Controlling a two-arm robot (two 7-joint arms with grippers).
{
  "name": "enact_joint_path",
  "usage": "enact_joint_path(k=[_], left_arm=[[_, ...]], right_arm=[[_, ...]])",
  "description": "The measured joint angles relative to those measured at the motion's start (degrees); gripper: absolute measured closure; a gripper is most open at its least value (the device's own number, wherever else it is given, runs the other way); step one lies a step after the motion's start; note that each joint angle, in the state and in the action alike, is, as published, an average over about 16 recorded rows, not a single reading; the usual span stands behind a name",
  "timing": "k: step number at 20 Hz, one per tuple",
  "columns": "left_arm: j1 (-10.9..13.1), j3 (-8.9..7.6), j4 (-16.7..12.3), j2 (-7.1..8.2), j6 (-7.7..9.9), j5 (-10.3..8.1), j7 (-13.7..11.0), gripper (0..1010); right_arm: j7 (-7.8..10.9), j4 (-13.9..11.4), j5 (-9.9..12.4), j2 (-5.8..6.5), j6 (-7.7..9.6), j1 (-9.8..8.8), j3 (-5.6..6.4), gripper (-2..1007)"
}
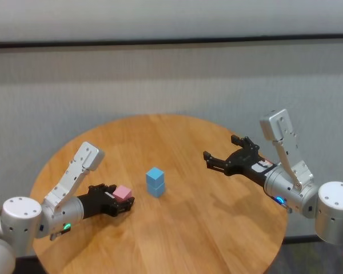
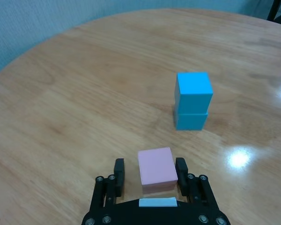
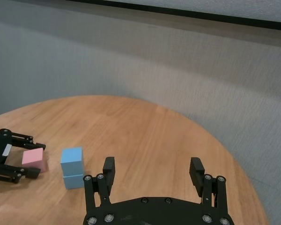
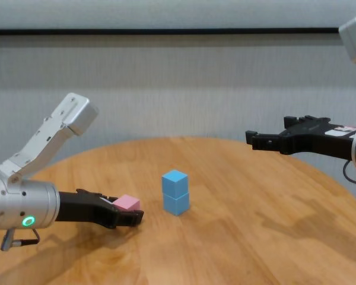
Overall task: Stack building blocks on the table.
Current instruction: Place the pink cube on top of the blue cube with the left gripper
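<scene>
Two light blue cubes stand stacked one on the other near the middle of the round wooden table; the stack also shows in the left wrist view and the chest view. The pale pink cube rests on the table to the left of the stack. My left gripper is low at the table with its fingers on either side of the pink cube; a gap shows at one finger. My right gripper is open and empty, held above the table's right side.
A grey wall runs behind the table. The table's round edge lies beyond the stack. Bare wood lies between the stack and the right gripper.
</scene>
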Motion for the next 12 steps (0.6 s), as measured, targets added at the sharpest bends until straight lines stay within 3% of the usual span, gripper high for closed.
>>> enact_joint_path(k=[6, 12], left_arm=[[0.28, -0.40, -0.55, 0.20, 0.20, 0.05, 0.11, 457], [1.28, -1.11, -3.79, 1.37, 1.24, -0.27, 0.29, 576]], right_arm=[[0.00, 0.00, 0.00, 0.00, 0.00, 0.00, 0.00, 5], [0.00, 0.00, 0.00, 0.00, 0.00, 0.00, 0.00, 5]])
